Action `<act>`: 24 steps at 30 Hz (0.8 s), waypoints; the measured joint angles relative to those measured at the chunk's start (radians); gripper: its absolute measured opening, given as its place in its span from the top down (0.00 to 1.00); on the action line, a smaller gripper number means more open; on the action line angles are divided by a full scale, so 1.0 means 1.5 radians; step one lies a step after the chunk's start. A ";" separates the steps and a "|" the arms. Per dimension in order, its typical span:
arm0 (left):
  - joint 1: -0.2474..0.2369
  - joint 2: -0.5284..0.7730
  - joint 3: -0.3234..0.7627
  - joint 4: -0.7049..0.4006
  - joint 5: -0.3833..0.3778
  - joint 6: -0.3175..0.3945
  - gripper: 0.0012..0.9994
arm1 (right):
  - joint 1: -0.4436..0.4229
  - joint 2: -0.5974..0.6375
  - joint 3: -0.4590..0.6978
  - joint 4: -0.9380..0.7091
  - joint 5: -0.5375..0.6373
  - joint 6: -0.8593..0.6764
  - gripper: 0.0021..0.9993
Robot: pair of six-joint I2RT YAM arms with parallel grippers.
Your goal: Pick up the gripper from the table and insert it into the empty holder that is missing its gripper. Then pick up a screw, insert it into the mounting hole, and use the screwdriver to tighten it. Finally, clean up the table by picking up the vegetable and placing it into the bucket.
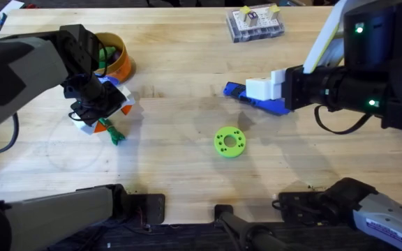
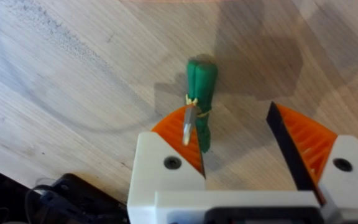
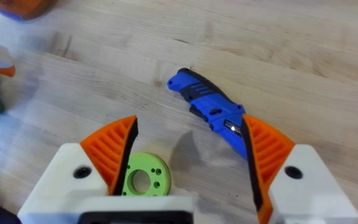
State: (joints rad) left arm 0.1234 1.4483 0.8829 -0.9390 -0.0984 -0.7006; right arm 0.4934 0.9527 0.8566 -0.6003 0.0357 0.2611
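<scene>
The vegetable [image 1: 114,135], a tied dark green bundle [image 2: 201,81], lies on the table at the left. My left gripper [image 1: 105,111] hovers over it, open [image 2: 229,124], and the green bundle rests against one orange pad [image 2: 178,132]. The orange bucket [image 1: 117,59] stands just behind, partly hidden by the left arm. At the right, the blue screwdriver [image 1: 233,89] lies on the wood. My right gripper [image 1: 251,89] is above it, open [image 3: 189,124], and the screwdriver [image 3: 205,104] lies between the fingers, near one pad. The loose gripper, holder and screw are out of view.
A bright green disc with holes [image 1: 229,141] lies at the table's middle, in front of the screwdriver. A clear parts box [image 1: 255,23] sits at the back right. Bare wood lies between the two arms.
</scene>
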 joint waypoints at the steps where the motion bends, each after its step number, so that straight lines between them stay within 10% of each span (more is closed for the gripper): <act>1: 0.002 0.000 0.000 -0.003 -0.002 0.000 0.32 | 0.000 0.000 0.000 -0.002 0.000 0.000 0.03; 24: 0.002 -0.037 0.016 -0.070 -0.011 0.008 0.31 | -0.001 0.000 0.000 -0.007 0.000 0.000 0.03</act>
State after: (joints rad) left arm 0.1265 1.3933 0.9063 -1.0442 -0.1142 -0.6885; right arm 0.4923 0.9531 0.8562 -0.6109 0.0357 0.2611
